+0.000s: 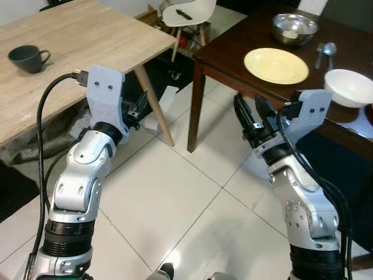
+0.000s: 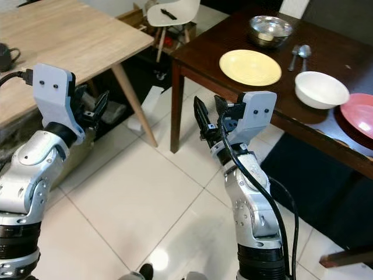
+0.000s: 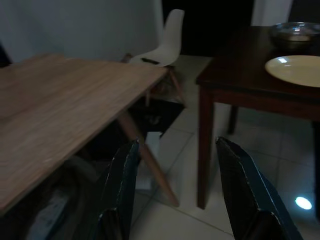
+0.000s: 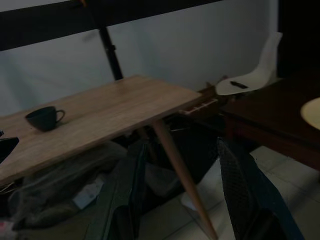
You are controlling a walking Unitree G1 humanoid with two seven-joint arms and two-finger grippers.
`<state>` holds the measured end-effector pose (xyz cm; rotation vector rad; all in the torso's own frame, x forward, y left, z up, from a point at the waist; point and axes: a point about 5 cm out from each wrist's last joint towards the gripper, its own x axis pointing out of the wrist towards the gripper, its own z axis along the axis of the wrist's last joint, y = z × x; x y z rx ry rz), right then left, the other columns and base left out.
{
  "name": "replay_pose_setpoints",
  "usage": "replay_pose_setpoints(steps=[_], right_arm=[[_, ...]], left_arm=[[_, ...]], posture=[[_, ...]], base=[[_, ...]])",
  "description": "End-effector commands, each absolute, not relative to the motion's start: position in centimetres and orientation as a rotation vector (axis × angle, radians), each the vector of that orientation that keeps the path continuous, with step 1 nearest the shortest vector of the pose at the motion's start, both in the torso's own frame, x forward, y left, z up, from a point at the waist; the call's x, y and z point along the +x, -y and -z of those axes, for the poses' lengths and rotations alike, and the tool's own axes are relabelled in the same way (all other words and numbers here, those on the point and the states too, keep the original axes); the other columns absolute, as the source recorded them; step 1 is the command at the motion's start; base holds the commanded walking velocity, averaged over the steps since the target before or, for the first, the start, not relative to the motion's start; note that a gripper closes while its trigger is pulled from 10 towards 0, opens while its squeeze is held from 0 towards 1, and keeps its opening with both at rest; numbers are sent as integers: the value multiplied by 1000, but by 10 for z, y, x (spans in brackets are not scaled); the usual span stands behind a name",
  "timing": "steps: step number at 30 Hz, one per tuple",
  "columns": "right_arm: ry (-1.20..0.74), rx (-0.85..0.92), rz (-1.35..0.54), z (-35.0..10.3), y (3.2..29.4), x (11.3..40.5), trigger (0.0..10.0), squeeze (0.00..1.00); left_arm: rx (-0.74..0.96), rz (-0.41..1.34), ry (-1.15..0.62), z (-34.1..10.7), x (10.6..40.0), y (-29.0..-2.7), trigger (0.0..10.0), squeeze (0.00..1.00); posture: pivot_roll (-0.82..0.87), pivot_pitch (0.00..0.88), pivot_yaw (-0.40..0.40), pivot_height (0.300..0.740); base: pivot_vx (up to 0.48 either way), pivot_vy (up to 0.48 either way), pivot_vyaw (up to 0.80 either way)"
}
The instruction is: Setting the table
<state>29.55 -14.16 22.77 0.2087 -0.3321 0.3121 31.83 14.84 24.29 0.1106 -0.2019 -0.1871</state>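
On the dark wooden table (image 1: 233,58) at the right lie a yellow plate (image 1: 275,65), a white bowl (image 1: 349,87), a steel bowl (image 1: 294,28), a fork, a spoon (image 1: 325,52) and the edge of a pink plate (image 2: 360,114). A dark mug (image 1: 26,58) stands on the light wooden table (image 1: 87,41) at the left. My right gripper (image 1: 250,114) hangs open over the floor beside the dark table's near corner, holding nothing. My left gripper (image 1: 139,111) is open too, raised beside the light table's slanted leg (image 1: 154,105).
White floor tiles (image 1: 192,204) run between the two tables. A white chair (image 1: 186,14) with a dark object on its seat stands at the back between them. Bags and clutter (image 4: 60,185) lie under the light table.
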Motion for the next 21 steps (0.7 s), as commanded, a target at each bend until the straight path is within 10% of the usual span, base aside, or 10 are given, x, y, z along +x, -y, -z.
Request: replay_pose_setpoints(steps=[1, 21], right_arm=[[338, 206, -303, -229, 143, 296, 10000, 0], [345, 203, -296, -229, 145, 298, 10000, 0]], left_arm=[[116, 175, 187, -240, 320, -151, 10000, 0], [128, 176, 183, -240, 322, -151, 10000, 0]], posture=[[-92, 43, 47, 740], [-92, 34, 52, 740]], base=[[0, 0, 781], [0, 0, 779]])
